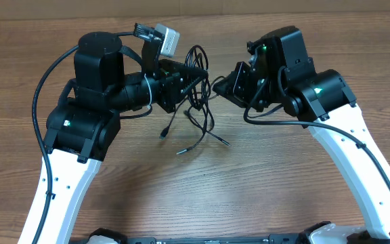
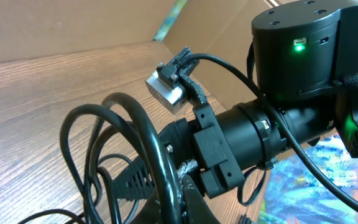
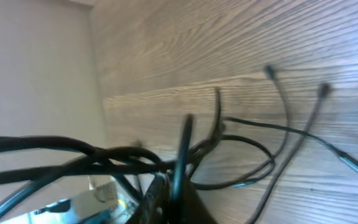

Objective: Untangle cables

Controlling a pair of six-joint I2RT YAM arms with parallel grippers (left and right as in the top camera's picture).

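The cables (image 1: pixel 196 102) are a bundle of thin black loops hanging between my two grippers above the wooden table (image 1: pixel 202 196). Four plug ends (image 1: pixel 180 152) trail onto the wood below. My left gripper (image 1: pixel 185 80) points right and is shut on a strand at the bundle's left side. In the left wrist view the cables curve in thick loops in front of the camera. My right gripper (image 1: pixel 223 85) points left into the bundle's right side. Its wrist view shows the right gripper (image 3: pixel 176 194) shut on an upright strand (image 3: pixel 182 146).
The two arms' black housings face each other closely over the back middle of the table; the right arm (image 2: pixel 294 59) fills the left wrist view. A cardboard wall (image 2: pixel 73 25) stands behind. A colourful mat (image 2: pixel 328 186) lies beyond the table edge.
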